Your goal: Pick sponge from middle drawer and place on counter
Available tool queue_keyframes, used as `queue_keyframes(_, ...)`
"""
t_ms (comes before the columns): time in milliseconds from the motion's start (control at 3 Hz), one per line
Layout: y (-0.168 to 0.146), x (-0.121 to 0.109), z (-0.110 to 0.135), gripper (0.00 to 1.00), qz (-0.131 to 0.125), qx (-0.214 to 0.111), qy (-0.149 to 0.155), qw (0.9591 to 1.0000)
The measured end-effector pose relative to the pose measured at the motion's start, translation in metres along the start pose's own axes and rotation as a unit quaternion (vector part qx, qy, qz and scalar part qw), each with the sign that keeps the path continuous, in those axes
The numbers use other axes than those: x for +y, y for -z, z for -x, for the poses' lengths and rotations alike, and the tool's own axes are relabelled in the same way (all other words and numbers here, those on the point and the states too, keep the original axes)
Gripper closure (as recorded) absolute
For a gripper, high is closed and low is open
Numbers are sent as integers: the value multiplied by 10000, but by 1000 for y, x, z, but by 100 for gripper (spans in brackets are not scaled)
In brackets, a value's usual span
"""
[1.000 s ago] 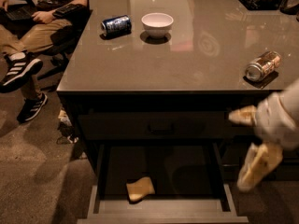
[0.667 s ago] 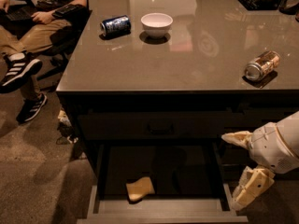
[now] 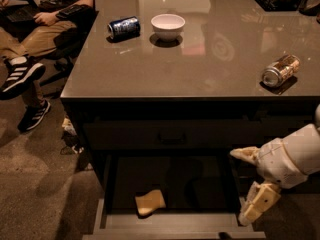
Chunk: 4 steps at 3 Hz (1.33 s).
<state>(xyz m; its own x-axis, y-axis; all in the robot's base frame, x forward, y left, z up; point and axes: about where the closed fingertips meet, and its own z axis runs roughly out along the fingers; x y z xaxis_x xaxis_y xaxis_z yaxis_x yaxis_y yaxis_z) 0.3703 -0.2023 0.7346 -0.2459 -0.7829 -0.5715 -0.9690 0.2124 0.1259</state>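
The sponge (image 3: 150, 202) was a small, pale yellow-tan soft block with rounded corners. It lay on the flat dark floor of the wide, shallow dark grey middle drawer (image 3: 101, 211), which stood pulled open. It sat left of centre and close to the front wall, a little askew, and nothing touched it.

My jaws hung well to the right of it, outside the drawer's right wall and below the edge of the large glossy grey-brown counter (image 3: 200, 71). They were spread wide. The upper cream finger (image 3: 245, 154) pointed left toward the drawer opening and the lower finger (image 3: 257, 208) angled down and left. Only air was between them; they gripped nothing and touched nothing that I could see.

On the surface above stood a small white round bowl (image 3: 167, 26). A dark blue drink can (image 3: 124, 27) lay on its side just left of it. A tan metal can (image 3: 281, 70) lay on its side near the right edge.
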Motion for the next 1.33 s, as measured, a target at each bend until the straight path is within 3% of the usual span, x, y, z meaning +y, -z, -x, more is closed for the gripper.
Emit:
queue_keyframes(667,-101,-37,-43,0,292,-283,-1,9992)
queue_keyframes(1000,-105,-37,-44,0,327,-281,-20,9991)
queue_keyframes(1333,-128,-45,-47,0,321,-288,-22,9991)
